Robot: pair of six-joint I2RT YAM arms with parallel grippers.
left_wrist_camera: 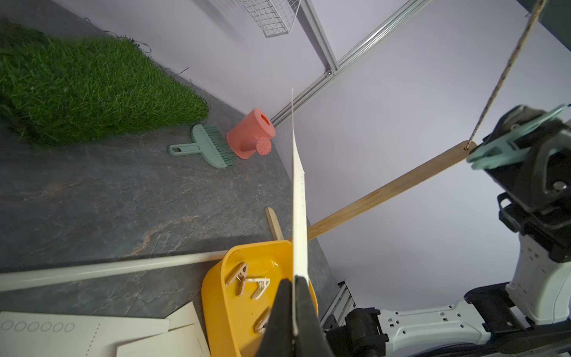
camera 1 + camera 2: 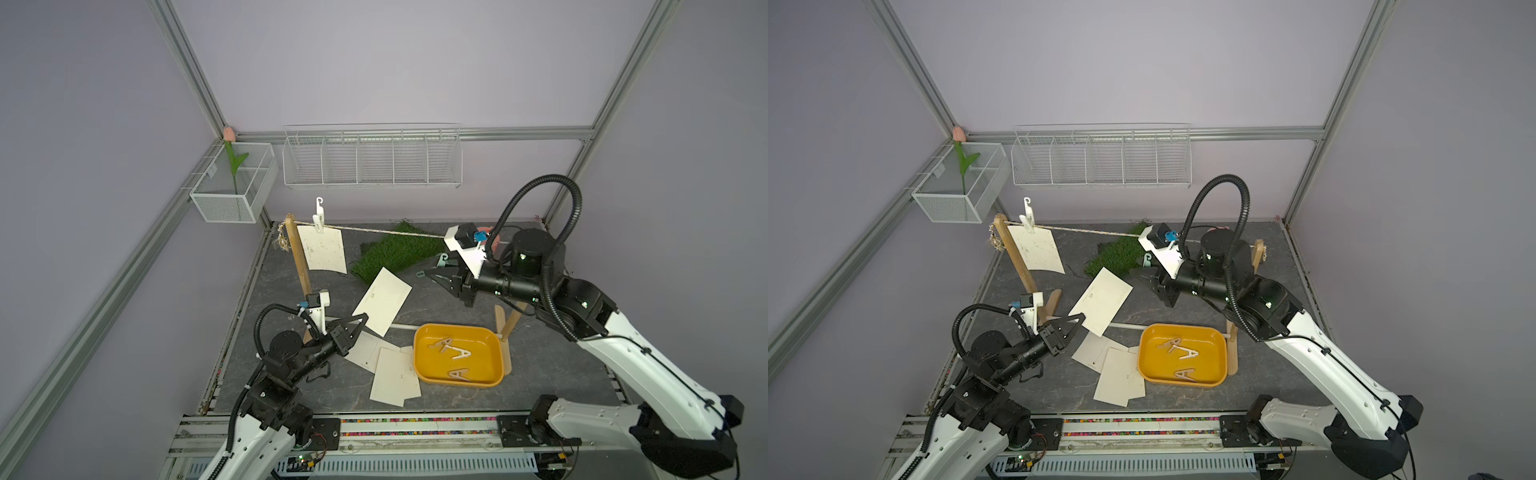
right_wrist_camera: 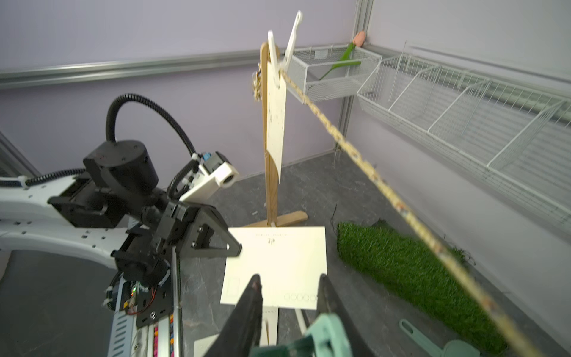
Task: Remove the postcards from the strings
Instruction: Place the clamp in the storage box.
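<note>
Showing two arms at a dark bench (image 2: pixel 540 374), with a string (image 2: pixel 382 230) stretched between two wooden posts across the upper middle of both top views.

Left pincer (image 2: pixel 365 318), lower left of centre, is closed on one corner of the held postcard (image 2: pixel 384 305). This card is off the string and tilted. It sits mid-frame, clear of the bench. The left wrist view shows it edge-on (image 1: pixel 299 201), rising from between the shut fingers (image 1: pixel 278 309).

Right pincer (image 2: pixel 430 277), right of centre and just below the string, grips a green peg (image 2: pixel 442 261). In the right wrist view the peg (image 3: pixel 324 337) sits low between the two fingers (image 3: pixel 253 296), whose tips stand apart.

The hung postcard (image 2: pixel 323 249) is at the upper left, just beside the left post (image 2: pixel 301 266). It hangs from the string, clamped by a white peg (image 2: pixel 318 218).

The loose postcards (image 2: pixel 392 376) lie overlapping on the bench at lower centre, just left of a yellow tray (image 2: pixel 457 328). Two tan pegs (image 2: pixel 455 353) and a white one lie inside the tray.

A green grass mat (image 2: pixel 395 253) lies behind the string at centre.
</note>
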